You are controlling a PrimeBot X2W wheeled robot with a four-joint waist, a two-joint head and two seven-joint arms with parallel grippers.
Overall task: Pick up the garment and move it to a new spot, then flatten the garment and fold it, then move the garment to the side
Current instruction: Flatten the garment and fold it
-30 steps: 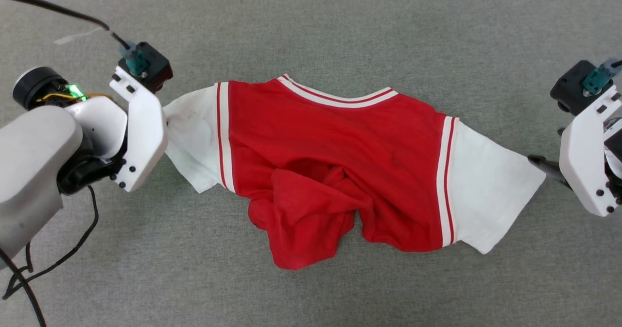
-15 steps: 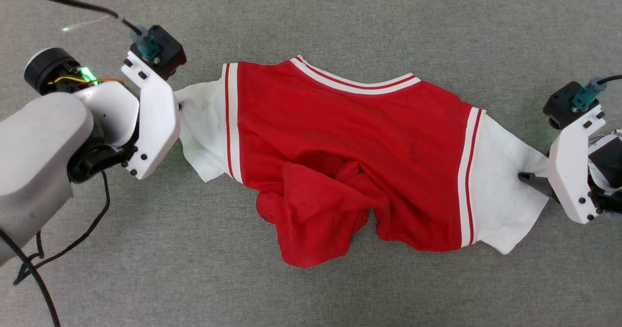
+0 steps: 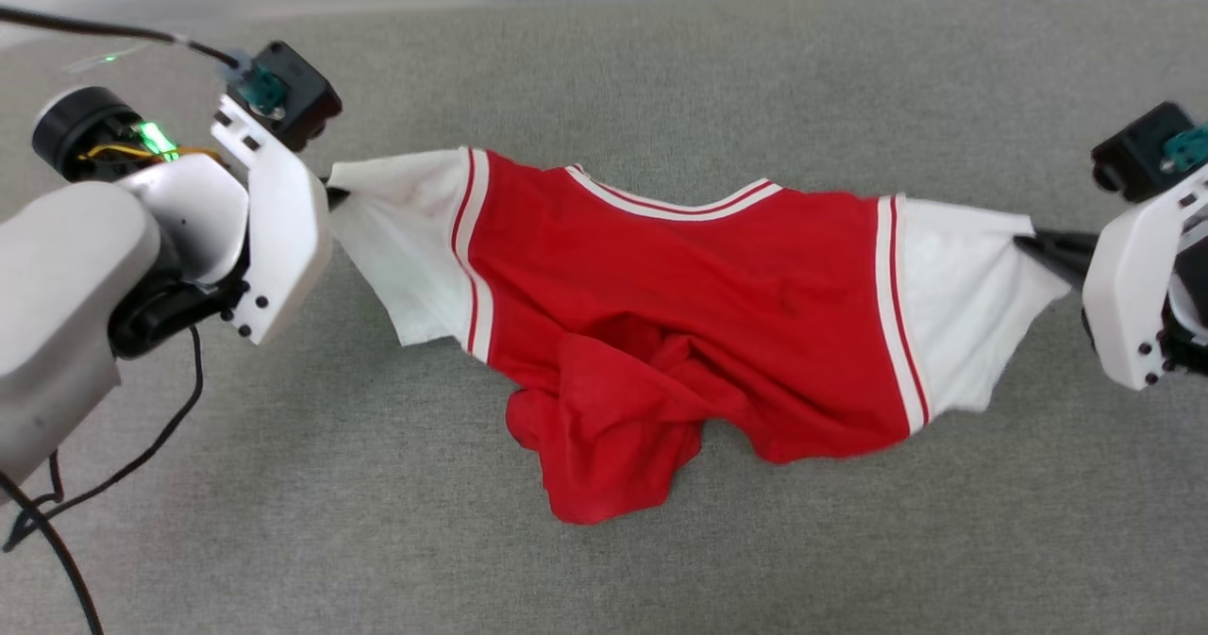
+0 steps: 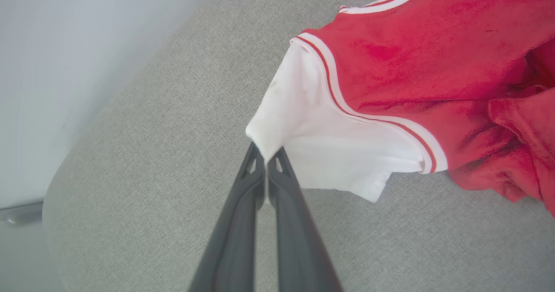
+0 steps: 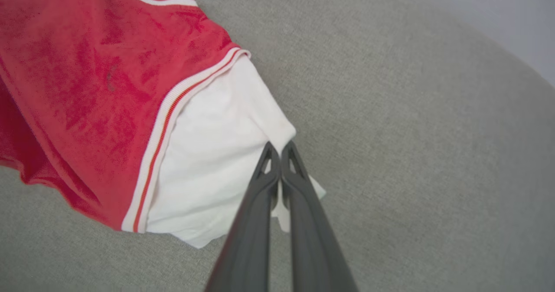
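- Garment (image 3: 698,305): red T-shirt with white short sleeves and red-white striped trim at the neck and sleeve seams. It is strung out sideways over the grey cloth surface (image 3: 283,522), mid head view.
- Left gripper (image 4: 265,155): fingers pressed together, pinching the outer corner of one white sleeve.
- Right gripper (image 5: 279,151): fingers likewise closed on the edge of the other white sleeve.
- The face turned up is plain red, with a small dark mark (image 3: 783,309) near the centre. The lower hem is bunched in a crumpled red fold.
- Black cable (image 3: 179,399) trails under the left arm, and a green light (image 3: 148,135) is lit on that arm.
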